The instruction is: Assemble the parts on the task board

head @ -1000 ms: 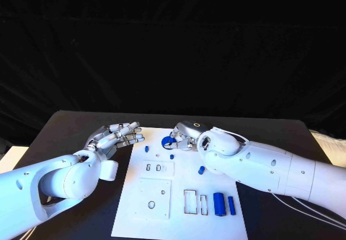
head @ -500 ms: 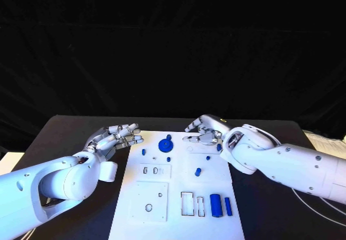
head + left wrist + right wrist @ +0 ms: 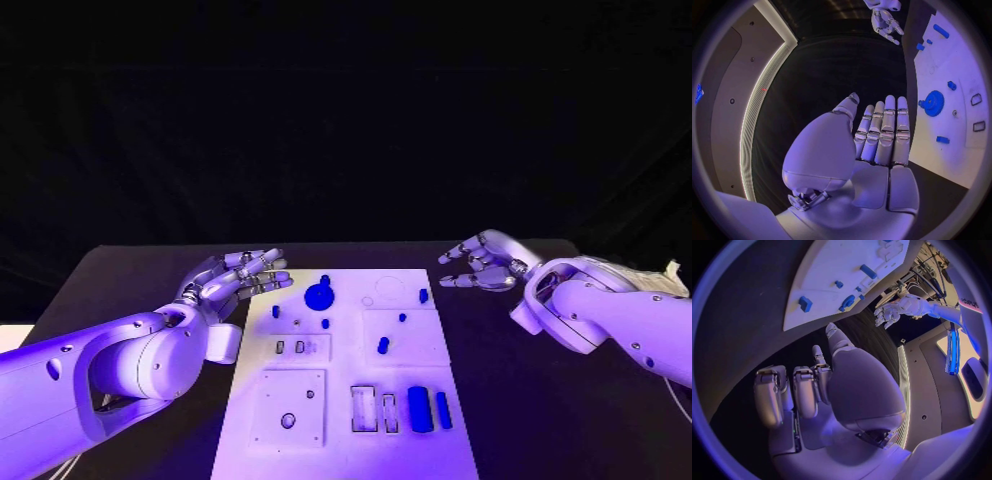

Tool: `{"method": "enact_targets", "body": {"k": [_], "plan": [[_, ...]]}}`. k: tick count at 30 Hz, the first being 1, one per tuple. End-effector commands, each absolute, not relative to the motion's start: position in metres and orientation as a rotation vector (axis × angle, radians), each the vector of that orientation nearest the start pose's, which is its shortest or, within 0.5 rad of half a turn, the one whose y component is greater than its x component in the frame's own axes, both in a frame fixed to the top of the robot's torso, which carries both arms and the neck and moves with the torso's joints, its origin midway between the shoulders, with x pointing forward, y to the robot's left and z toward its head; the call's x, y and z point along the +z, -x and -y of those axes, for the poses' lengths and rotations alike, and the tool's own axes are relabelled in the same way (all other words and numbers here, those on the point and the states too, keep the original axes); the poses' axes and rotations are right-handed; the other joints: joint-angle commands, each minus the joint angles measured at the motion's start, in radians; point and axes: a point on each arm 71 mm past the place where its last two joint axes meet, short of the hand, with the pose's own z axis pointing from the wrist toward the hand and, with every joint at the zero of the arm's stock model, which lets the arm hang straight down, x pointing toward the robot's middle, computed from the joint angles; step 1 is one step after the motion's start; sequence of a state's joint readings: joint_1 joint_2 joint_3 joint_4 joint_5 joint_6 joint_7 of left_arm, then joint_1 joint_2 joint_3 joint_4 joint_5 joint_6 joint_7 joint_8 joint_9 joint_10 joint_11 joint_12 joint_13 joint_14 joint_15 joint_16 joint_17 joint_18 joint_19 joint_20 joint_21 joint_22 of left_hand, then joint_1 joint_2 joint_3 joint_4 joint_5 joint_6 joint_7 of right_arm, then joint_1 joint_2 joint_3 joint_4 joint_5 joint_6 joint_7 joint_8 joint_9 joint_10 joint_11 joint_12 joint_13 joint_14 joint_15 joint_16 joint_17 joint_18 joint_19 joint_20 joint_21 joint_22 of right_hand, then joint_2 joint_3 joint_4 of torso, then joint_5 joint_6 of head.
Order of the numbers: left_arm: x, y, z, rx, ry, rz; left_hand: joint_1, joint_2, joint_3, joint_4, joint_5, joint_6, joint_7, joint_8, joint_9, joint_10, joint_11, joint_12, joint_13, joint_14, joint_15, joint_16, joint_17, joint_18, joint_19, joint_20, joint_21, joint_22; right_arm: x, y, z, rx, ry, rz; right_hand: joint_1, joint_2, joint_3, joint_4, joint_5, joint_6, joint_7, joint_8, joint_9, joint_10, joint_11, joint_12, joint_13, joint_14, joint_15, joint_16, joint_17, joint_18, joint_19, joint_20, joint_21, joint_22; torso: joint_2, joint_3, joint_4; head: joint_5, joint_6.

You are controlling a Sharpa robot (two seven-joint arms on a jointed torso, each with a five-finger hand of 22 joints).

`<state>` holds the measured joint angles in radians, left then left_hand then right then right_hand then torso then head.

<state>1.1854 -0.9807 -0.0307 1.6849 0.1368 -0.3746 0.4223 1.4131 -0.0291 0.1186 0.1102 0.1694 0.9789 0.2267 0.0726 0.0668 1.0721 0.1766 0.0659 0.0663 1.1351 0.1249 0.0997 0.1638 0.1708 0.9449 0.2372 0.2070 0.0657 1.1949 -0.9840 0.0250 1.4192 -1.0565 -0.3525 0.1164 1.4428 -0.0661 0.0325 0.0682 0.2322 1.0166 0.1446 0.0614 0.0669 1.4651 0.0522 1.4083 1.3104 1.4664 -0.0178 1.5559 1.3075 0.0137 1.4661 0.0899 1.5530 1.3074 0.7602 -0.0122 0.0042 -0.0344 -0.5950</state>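
So the black counter is carrying the white task board, which is lying flat between the 2 arms, presumably so either hand can reach it. The board is holding the parts in what look like staging spots: a blue gear is sitting at the far end, looking seated on its spot, while 2 blue bars are lying side by side at the near end, just beside 2 open rectangular slots. My guess is those bars are waiting for those slots. A few small blue pegs are dotting the middle.

The left hand is hovering just off the board's left edge near the gear, fingers stretched out fairly straight and close together, gripping nothing. It's not touching the board as far as I can tell.

The right hand is hanging over bare counter, well off the board's right edge, fingers loosely curled and apart, carrying nothing.
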Motion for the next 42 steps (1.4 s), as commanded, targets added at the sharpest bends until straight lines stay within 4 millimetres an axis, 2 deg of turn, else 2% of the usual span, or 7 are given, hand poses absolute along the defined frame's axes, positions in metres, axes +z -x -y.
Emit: {"method": "enact_targets", "body": {"k": [1, 8, 12, 16, 20, 27, 42], "plan": [[-0.171, -0.459, -0.232, -1.578, 1.277, -1.335, 0.006, 0.003, 0.001, -0.004, -0.002, -0.001, 0.004, -0.003, 0.0, -0.005, -0.004, 0.0, -0.001, -0.005, 0.0, -0.007, -0.001, 0.013, -0.006, 0.0, -0.003, 0.002, -0.165, -0.503, 0.307, 0.792, -0.205, -1.576, -0.001, -0.009, -0.005, -0.005, 0.004, -0.005, 0.004, 0.0, -0.001, 0.03, 0.008, -0.004, 0.162, 0.098, 0.006, 0.004, 0.235, -0.006, 0.085, 0.005, 0.003, 0.229, -0.004, 0.0091, -0.008, -0.004, 0.0], [-0.172, -0.459, -0.23, -1.582, 1.278, -1.34, 0.006, 0.004, 0.002, -0.005, -0.002, 0.0, 0.003, -0.003, 0.0, -0.004, -0.004, 0.001, -0.001, -0.004, 0.0, -0.006, -0.002, 0.013, -0.005, -0.001, -0.002, 0.002, -0.181, -0.506, 0.307, 0.76, -0.2, -1.595, -0.019, -0.013, -0.015, 0.0, -0.008, -0.023, 0.006, 0.0, -0.002, 0.034, 0.011, 0.003, 0.166, 0.1, 0.009, 0.007, 0.244, -0.006, 0.085, 0.008, 0.004, 0.23, -0.002, 0.0155, -0.0064, -0.004, -0.005], [-0.173, -0.46, -0.229, -1.58, 1.279, -1.341, 0.006, 0.004, 0.003, -0.005, -0.002, 0.0, 0.003, -0.002, 0.0, -0.004, -0.004, 0.001, -0.001, -0.004, 0.0, -0.006, -0.002, 0.013, -0.005, -0.001, -0.002, 0.002, -0.189, -0.509, 0.301, 0.746, -0.19, -1.602, -0.023, -0.008, -0.016, 0.001, -0.013, -0.025, 0.007, 0.001, -0.001, 0.037, 0.011, 0.009, 0.169, 0.101, 0.009, 0.009, 0.249, -0.007, 0.087, 0.008, 0.005, 0.233, -0.001, 0.0149, -0.0045, -0.005, -0.006], [-0.174, -0.46, -0.229, -1.58, 1.28, -1.343, 0.006, 0.004, 0.003, -0.005, -0.002, 0.0, 0.003, -0.002, 0.0, -0.004, -0.005, 0.001, -0.001, -0.004, 0.0, -0.006, -0.002, 0.013, -0.005, -0.001, -0.002, 0.002, -0.193, -0.51, 0.297, 0.741, -0.182, -1.61, -0.023, -0.003, -0.015, 0.001, -0.016, -0.024, 0.007, 0.002, -0.001, 0.039, 0.011, 0.014, 0.172, 0.102, 0.01, 0.011, 0.252, -0.007, 0.089, 0.009, 0.006, 0.235, 0.0, 0.0123, -0.0022, -0.006, -0.007], [-0.174, -0.461, -0.228, -1.579, 1.281, -1.344, 0.006, 0.004, 0.003, -0.005, -0.002, 0.0, 0.003, -0.002, 0.0, -0.004, -0.005, 0.001, -0.001, -0.004, 0.0, -0.006, -0.002, 0.013, -0.004, -0.001, -0.002, 0.002, -0.196, -0.512, 0.29, 0.745, -0.176, -1.616, -0.022, 0.003, -0.013, 0.0, -0.019, -0.02, 0.006, 0.004, 0.0, 0.042, 0.011, 0.019, 0.175, 0.103, 0.01, 0.012, 0.255, -0.008, 0.09, 0.009, 0.007, 0.238, 0.001, 0.0148, -0.0031, 0.0, -0.01], [-0.174, -0.461, -0.228, -1.579, 1.282, -1.345, 0.006, 0.004, 0.003, -0.005, -0.002, 0.0, 0.003, -0.002, 0.0, -0.004, -0.005, 0.001, -0.001, -0.003, 0.0, -0.006, -0.002, 0.014, -0.004, -0.001, -0.002, 0.002, -0.201, -0.515, 0.281, 0.749, -0.165, -1.63, -0.018, 0.014, -0.007, -0.004, -0.026, -0.008, 0.005, 0.008, 0.002, 0.043, 0.01, 0.022, 0.177, 0.103, 0.009, 0.012, 0.257, -0.008, 0.091, 0.009, 0.008, 0.239, 0.001, 0.0128, -0.0015, -0.003, -0.014], [-0.174, -0.461, -0.229, -1.578, 1.283, -1.346, 0.006, 0.004, 0.003, -0.005, -0.002, 0.0, 0.003, -0.002, 0.0, -0.004, -0.005, 0.001, -0.001, -0.003, 0.0, -0.006, -0.002, 0.014, -0.004, -0.001, -0.002, 0.002, -0.214, -0.518, 0.267, 0.732, -0.118, -1.656, -0.009, 0.037, 0.013, -0.017, -0.061, 0.014, 0.002, 0.008, 0.003, 0.047, 0.007, 0.03, 0.182, 0.104, 0.006, 0.014, 0.26, -0.009, 0.092, 0.007, 0.009, 0.242, 0.002, 0.0125, -0.0026, 0.008, -0.021]]}}
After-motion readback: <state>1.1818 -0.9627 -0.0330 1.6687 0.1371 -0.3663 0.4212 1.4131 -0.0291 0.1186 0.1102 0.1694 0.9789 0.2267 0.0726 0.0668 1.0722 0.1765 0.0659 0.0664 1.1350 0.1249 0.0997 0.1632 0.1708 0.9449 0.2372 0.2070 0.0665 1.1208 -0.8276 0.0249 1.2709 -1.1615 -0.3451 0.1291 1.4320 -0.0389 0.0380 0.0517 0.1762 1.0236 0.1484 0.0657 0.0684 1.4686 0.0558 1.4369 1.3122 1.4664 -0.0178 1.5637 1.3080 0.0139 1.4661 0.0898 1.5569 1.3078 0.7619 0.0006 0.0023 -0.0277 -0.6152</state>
